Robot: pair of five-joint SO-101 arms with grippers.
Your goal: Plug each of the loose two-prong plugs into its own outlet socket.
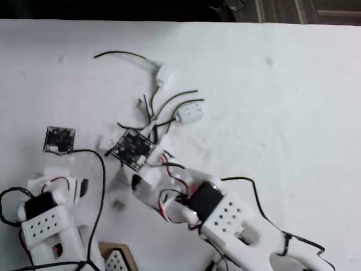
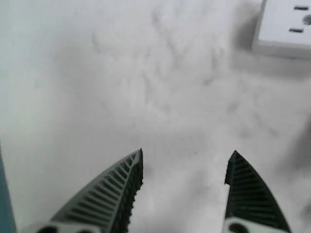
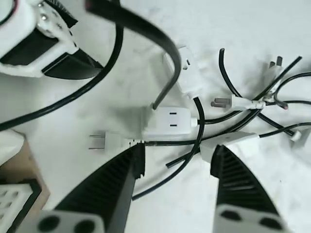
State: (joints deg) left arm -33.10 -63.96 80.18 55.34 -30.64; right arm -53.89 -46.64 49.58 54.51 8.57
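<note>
On the white surface (image 3: 243, 29), a loose plug (image 3: 104, 142) is seen lying just beside an outlet socket (image 3: 170, 121), among black cords (image 3: 199, 136). Over them the right hand (image 3: 176, 158) is held open, gripping nothing. The left hand (image 2: 187, 162) is held open too, near a second socket (image 2: 286, 24).

Left wrist view: cut by the frame's corner, an outlet socket (image 2: 286, 24), part of its face lost past the edge. Cropped likewise at the frame edge, the finger bases of the left claw (image 2: 187, 154).

Right wrist view: blurred and close to the lens, a black cable (image 3: 141, 29), covering part of a white piece (image 3: 187, 68) of unclear kind. Cut off at the edge, a brown cardboard piece (image 3: 14, 165).

High view: too small to tell prongs on the plug (image 1: 141, 104). Hidden beneath the right arm (image 1: 225, 217), a stretch of tabletop (image 1: 293, 113).
</note>
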